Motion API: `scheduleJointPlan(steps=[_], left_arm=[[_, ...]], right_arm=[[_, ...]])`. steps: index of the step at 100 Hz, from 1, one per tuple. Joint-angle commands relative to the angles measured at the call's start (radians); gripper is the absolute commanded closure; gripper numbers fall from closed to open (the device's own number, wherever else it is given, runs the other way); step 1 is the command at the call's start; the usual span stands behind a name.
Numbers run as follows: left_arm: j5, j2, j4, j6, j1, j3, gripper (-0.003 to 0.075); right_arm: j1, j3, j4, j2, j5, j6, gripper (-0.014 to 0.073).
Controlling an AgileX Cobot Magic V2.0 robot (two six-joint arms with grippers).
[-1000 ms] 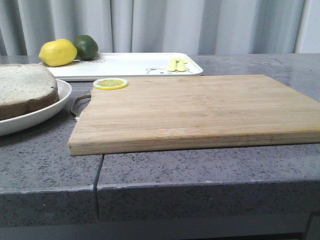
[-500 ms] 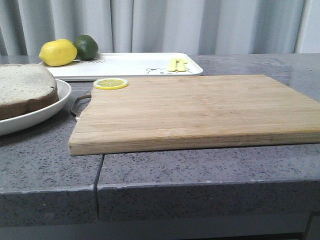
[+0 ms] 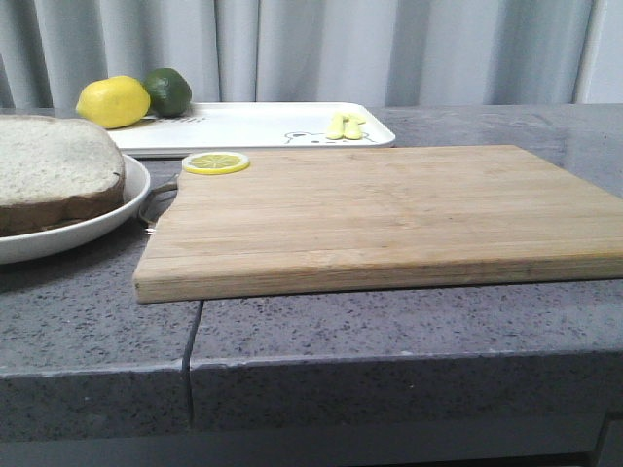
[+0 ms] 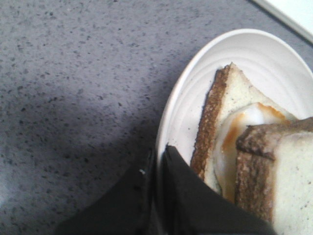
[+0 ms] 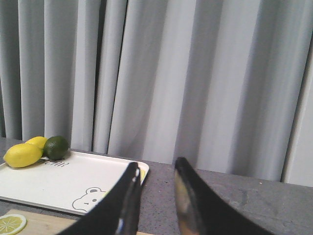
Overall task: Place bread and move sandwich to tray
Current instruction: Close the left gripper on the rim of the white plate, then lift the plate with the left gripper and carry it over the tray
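Note:
The sandwich (image 3: 49, 170) sits on its round white plate (image 3: 97, 226) at the left edge of the front view. In the left wrist view the top bread slice (image 4: 288, 171) lies over a fried egg (image 4: 244, 122) on a lower slice (image 4: 230, 98). My left gripper (image 4: 157, 155) is shut on the rim of the plate (image 4: 254, 54), one finger inside and one outside. The white tray (image 3: 243, 126) with the bear drawing lies at the back. My right gripper (image 5: 156, 169) is open and empty, held in the air facing the tray (image 5: 58, 183). Neither gripper shows in the front view.
A wooden cutting board (image 3: 370, 209) fills the middle of the grey counter, with a lemon slice (image 3: 215, 162) on its far left corner. A lemon (image 3: 113, 101) and a lime (image 3: 167, 90) rest at the tray's left end, a small yellow item (image 3: 347, 125) at its right end.
The plate with the sandwich has shifted right towards the cutting board and sits slightly higher in the front view. Nothing else has moved.

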Motion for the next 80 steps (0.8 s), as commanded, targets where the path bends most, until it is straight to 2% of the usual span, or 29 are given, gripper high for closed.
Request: scheduleJointPlan(steps=[1, 50, 80], left_arm=[[-0.001, -0.041, -0.084, -0.004, 0.002, -0.047, 0.0739], [0.092, -0.075, -0.23, -0.004, 0.002, -0.275, 0.0739], [0.209, 0.124, -0.307, 0.023, 0.002, -0.49, 0.074]], right_arm=[[-0.005, -0.026, -0.026, -0.001, -0.015, -0.009, 0.039], [-0.005, -0.026, -0.026, -0.001, -0.014, -0.009, 0.039], [-0.005, -0.026, -0.025, -0.001, -0.014, -0.009, 0.039]])
